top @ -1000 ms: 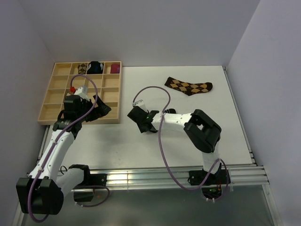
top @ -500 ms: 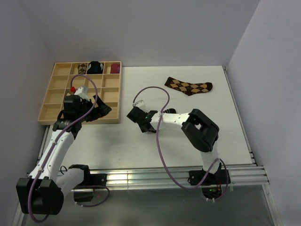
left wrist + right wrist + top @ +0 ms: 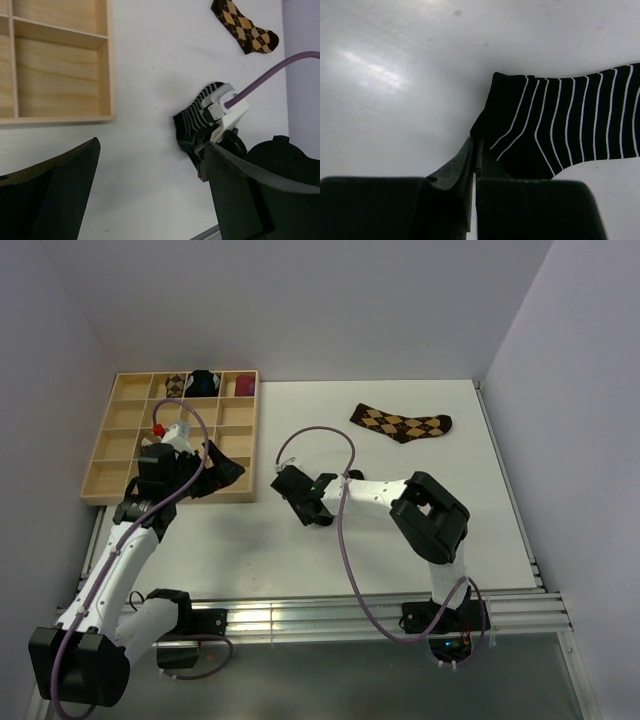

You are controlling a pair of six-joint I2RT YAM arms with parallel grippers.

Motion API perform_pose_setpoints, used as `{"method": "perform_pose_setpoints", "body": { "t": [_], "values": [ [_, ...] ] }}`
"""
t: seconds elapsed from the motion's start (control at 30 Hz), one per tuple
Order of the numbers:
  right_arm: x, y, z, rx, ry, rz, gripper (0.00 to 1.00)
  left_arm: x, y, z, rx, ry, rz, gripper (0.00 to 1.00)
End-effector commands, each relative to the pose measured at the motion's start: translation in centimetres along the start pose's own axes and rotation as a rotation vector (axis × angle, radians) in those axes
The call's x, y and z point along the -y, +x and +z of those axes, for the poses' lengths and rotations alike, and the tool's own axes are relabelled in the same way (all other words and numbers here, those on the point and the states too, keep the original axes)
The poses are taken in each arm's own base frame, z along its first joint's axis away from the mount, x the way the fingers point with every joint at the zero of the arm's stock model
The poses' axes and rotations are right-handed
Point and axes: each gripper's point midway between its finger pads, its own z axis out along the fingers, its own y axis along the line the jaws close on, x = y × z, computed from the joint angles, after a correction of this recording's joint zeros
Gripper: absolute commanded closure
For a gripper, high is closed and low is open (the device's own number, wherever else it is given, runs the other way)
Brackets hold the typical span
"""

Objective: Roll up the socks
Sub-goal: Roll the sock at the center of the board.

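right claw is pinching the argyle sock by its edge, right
No. The right claw is pinching the black striped sock by its edge, as the right wrist view shows. The argyle sock lies untouched farther back.

White table [image 3: 490, 490], with a compartmented wooden tray [image 3: 122, 422] at its far-left corner. The tray's far row holds three rolled bundles in adjacent compartments: a maroon bundle [image 3: 245, 386] nearest the tray's right edge, a black-and-blue bundle [image 3: 203, 382] beside it, and a brown patterned bundle [image 3: 175, 386] further left. Metal rails [image 3: 300, 612] run along the table's near edge.
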Motion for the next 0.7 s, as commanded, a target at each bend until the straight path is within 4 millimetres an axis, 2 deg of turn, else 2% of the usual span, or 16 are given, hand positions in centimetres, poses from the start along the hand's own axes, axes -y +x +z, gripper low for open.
{"method": "perform_pose_setpoints", "body": {
  "t": [0.0, 0.17, 0.33, 0.37, 0.4, 0.43, 0.47, 0.57, 0.67],
  "values": [
    [-3.2, -0.2, -2.9, -0.01, -0.236, -0.06, 1.0, 2.1, 0.3, 0.0, 0.03, 0.048, -0.028, 0.09],
    [-6.9, -0.6, -4.2, -0.035, -0.496, 0.005, 1.0, 2.3, 1.9, 0.7, 0.017, 0.01, -0.083, 0.09],
    [-8.0, -0.5, -4.7, -0.092, -0.725, 0.102, 1.0, 2.4, 3.5, 1.6, 0.016, -0.01, -0.132, 0.11],
    [-8.1, -0.8, -4.7, -0.092, -0.771, 0.125, 1.0, 2.4, 3.8, 1.9, 0.021, -0.009, -0.138, 0.12],
    [-7.2, -1.5, -4.5, -0.094, -0.798, 0.183, 1.0, 2.8, 4.2, 2.1, 0.014, -0.005, -0.152, 0.12],
    [-7.5, -1.3, -5.3, -0.117, -0.877, 0.207, 1.0, 2.6, 4.7, 2.4, 0.006, -0.016, -0.161, 0.13],
    [-7.3, -2.0, -5.4, -0.09, -0.906, 0.226, 1.0, 2.4, 4.8, 2.7, 0.012, -0.032, -0.167, 0.13],
    [-6.3, -2.5, -5.5, -0.071, -0.94, 0.25, 1.0, 1.9, 6.2, 3.7, -0.003, -0.055, -0.186, 0.14],
    [-6.4, -2.5, -5.8, -0.06, -0.967, 0.236, 1.0, 1.3, 7.8, 4.7, -0.03, -0.059, -0.22, 0.17]
  ]
}}
